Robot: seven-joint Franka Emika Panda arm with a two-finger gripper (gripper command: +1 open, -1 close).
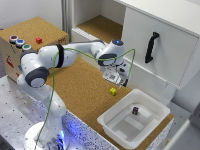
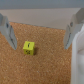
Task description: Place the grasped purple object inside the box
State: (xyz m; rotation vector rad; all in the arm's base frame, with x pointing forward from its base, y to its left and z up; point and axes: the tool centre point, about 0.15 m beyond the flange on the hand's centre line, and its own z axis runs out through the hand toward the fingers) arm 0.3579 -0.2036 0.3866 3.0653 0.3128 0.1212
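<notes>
The purple object (image 1: 135, 110), a tiny dark cube, lies on the floor of the white box (image 1: 112, 122), near its far wall. My gripper (image 1: 114, 80) hovers over the cork table, apart from the box, which is to the lower right of it in the exterior view. It is open and empty. In the wrist view the gripper (image 2: 40, 44) has its fingers (image 2: 6, 30) spread wide, with nothing held between them. The box's white rim (image 2: 80, 56) shows at the edge of the wrist view. The purple object is not visible in the wrist view.
A small yellow cube (image 1: 113, 91) (image 2: 29, 47) sits on the cork just below the gripper, between it and the box. A cork-topped wooden box with coloured buttons (image 1: 22, 42) stands at the back left. A white cabinet with a black handle (image 1: 151, 46) stands behind.
</notes>
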